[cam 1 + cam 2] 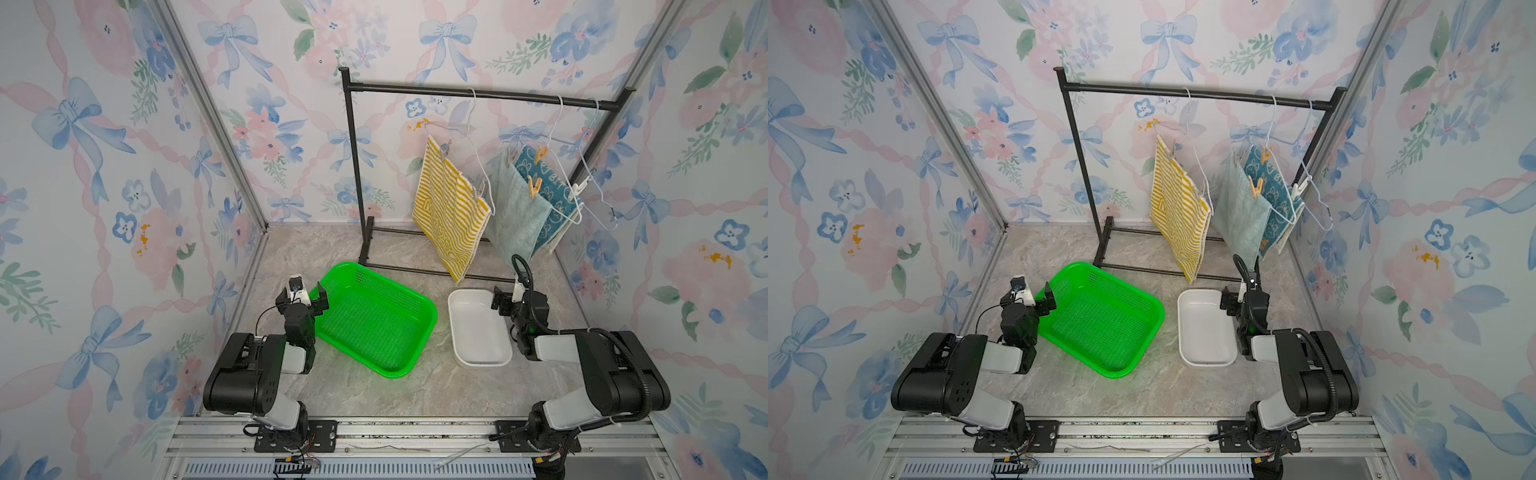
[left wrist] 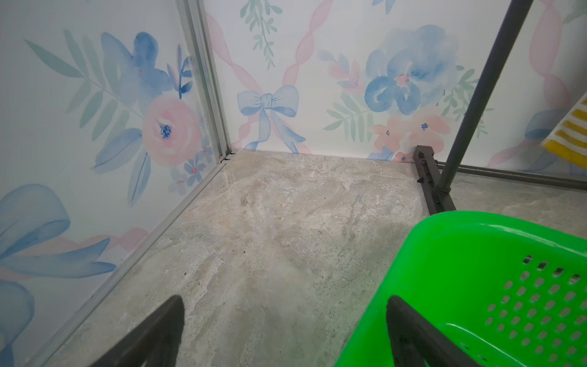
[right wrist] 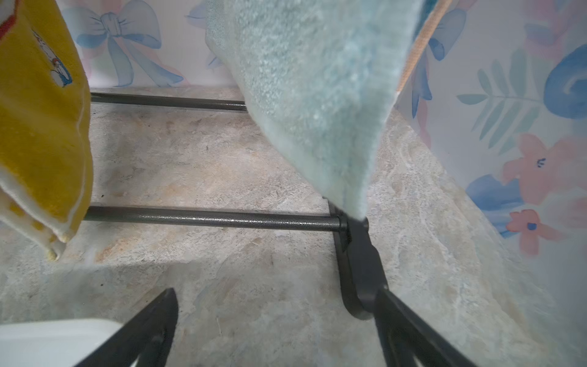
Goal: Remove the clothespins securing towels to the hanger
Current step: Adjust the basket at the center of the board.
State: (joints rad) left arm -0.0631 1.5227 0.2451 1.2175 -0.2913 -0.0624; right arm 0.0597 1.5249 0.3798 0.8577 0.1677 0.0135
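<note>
Both claws sit spread wide and empty: left gripper (image 1: 301, 297) at the rim of the green basket (image 1: 374, 324), right gripper (image 3: 279, 330) beside the white tray (image 1: 478, 332), low under the teal towel (image 1: 517, 208). Back on the black rack (image 1: 415, 90), the clothespins (image 1: 534, 185) are all clipped on, grey ones on the yellow striped towel (image 1: 451, 212), tan ones on the teal and the blue bunny towel (image 1: 555, 191), a white one at its right end.

teal towel (image 3: 317, 95) top cut off, grey clothespin (image 1: 445, 148) indistinct
</note>
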